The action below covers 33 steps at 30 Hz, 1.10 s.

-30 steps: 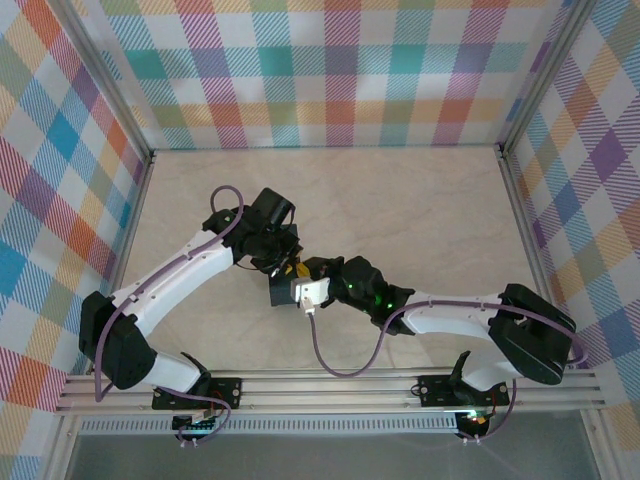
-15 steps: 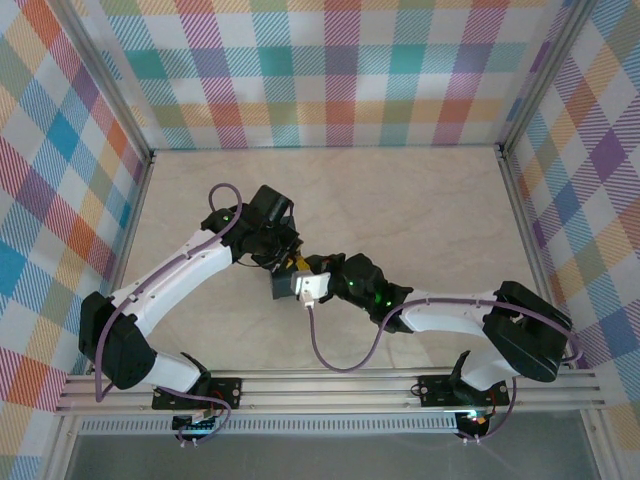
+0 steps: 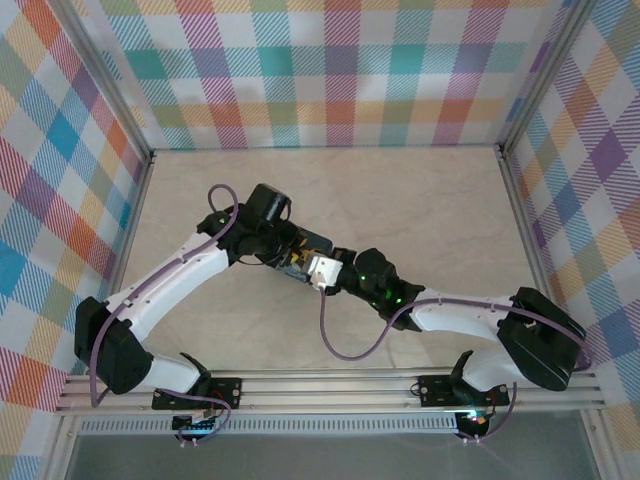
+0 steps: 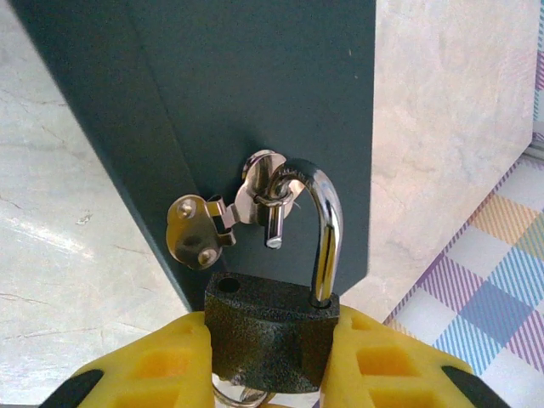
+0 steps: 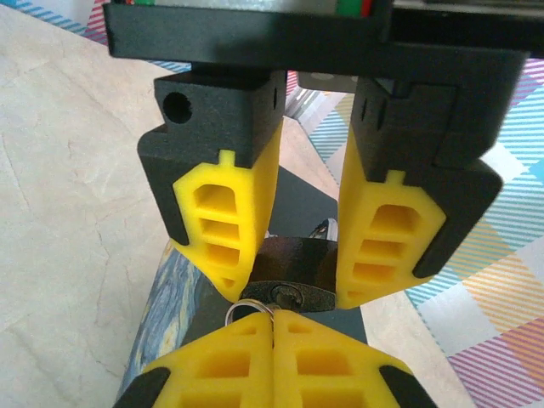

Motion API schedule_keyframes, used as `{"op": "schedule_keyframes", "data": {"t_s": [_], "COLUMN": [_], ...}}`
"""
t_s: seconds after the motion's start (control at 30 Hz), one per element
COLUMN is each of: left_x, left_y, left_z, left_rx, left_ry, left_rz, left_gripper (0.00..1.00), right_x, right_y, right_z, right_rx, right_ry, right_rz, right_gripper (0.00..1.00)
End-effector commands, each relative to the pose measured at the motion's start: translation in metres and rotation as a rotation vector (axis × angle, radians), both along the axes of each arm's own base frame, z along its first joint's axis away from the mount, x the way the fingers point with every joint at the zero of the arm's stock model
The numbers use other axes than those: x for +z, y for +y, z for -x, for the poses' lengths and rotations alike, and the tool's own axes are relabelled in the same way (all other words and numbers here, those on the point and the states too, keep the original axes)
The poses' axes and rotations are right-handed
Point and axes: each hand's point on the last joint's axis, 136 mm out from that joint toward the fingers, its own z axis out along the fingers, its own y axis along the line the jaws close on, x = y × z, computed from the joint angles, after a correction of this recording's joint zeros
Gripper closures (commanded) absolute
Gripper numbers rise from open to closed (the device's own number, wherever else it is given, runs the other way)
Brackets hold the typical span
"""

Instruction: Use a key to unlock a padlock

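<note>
The small dark padlock (image 4: 272, 327) sits between the yellow fingers (image 4: 161, 365) of my left gripper (image 4: 270, 361), which is shut on its body. Its chrome shackle (image 4: 327, 221) hooks through the hasp (image 4: 255, 183) of the dark tin (image 4: 255, 85). The shackle's short leg is out of its hole. In the right wrist view my right gripper (image 5: 274, 327) is shut just under the padlock's (image 5: 293, 259) keyhole. The key (image 5: 287, 296) is pinched at the fingertips and mostly hidden; its ring (image 5: 249, 309) sticks out on the left.
The tin's blue-and-yellow painted face (image 5: 166, 306) shows beside my right fingers. In the top view both grippers (image 3: 306, 264) meet at the tin (image 3: 312, 243) mid-table. Checked walls (image 3: 60, 200) and aluminium rails close in the beige table (image 3: 420, 210).
Both grippers and the tin have shifted up and slightly right on the table. My right gripper has closed fully.
</note>
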Motion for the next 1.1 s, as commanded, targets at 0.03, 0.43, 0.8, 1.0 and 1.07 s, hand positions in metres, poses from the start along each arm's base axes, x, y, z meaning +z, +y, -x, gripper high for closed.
{"op": "schedule_keyframes", "data": {"t_s": [0.03, 0.43, 0.8, 1.0, 1.07], "left_x": [-0.005, -0.021, -0.024, 0.003, 0.010], "left_y": [0.005, 0.008, -0.003, 0.012, 0.021], "left_z": [0.016, 0.011, 0.004, 0.001, 0.000], "left_rx": [-0.020, -0.013, -0.039, -0.053, -0.053], "left_ry": [0.038, 0.056, 0.058, -0.002, -0.020], "left_rz": [0.000, -0.031, -0.015, -0.030, -0.039], "left_gripper": [0.97, 0.94, 0.65, 0.51, 0.47], "right_x": [0.004, -0.012, 0.004, 0.003, 0.002], "right_y": [-0.020, -0.033, -0.029, -0.026, -0.023], "right_z": [-0.011, 0.007, 0.015, 0.013, 0.011], "right_rx": [-0.095, -0.073, -0.042, -0.045, -0.048], "right_ry": [0.104, 0.348, 0.418, 0.446, 0.454], "right_rz": [-0.087, -0.082, -0.156, -0.139, -0.135], "right_gripper": [1.00, 0.82, 0.76, 0.73, 0.72]}}
